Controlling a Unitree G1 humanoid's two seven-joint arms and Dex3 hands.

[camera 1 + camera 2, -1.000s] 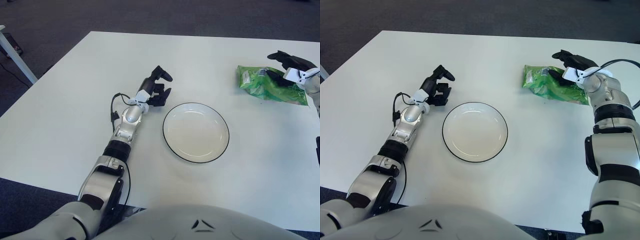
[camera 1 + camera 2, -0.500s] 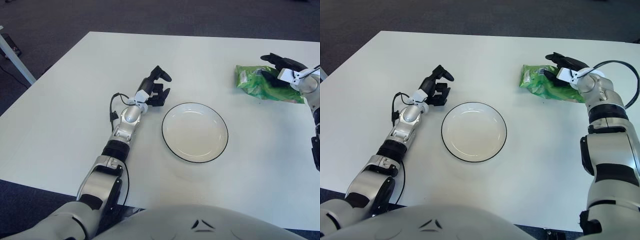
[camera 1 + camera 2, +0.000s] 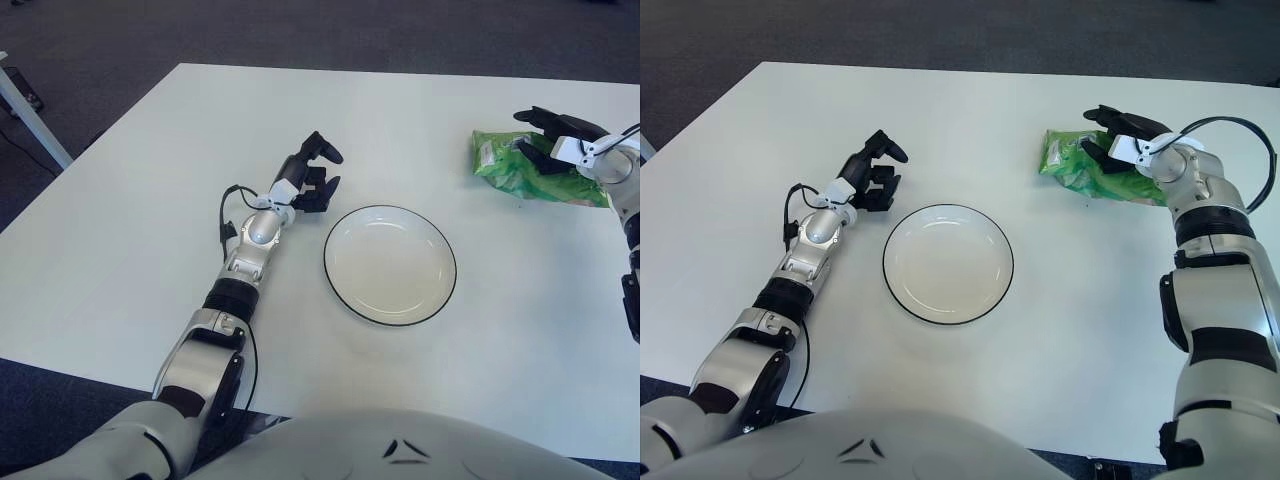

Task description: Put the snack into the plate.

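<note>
Right hand (image 3: pixel 1110 140) spreads open over snack (image 3: pixel 1078 168), well apart from plate (image 3: pixel 948 263).

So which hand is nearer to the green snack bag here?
Right. The right hand is over the green snack bag, fingers spread above its top, not yet closed on it. The left hand is far off, beside the plate on its left.

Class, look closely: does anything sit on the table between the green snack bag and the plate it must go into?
Nothing visible does. Bare table separates the snack bag from the plate. The right hand is over the bag; the left hand shows left of the plate.
</note>
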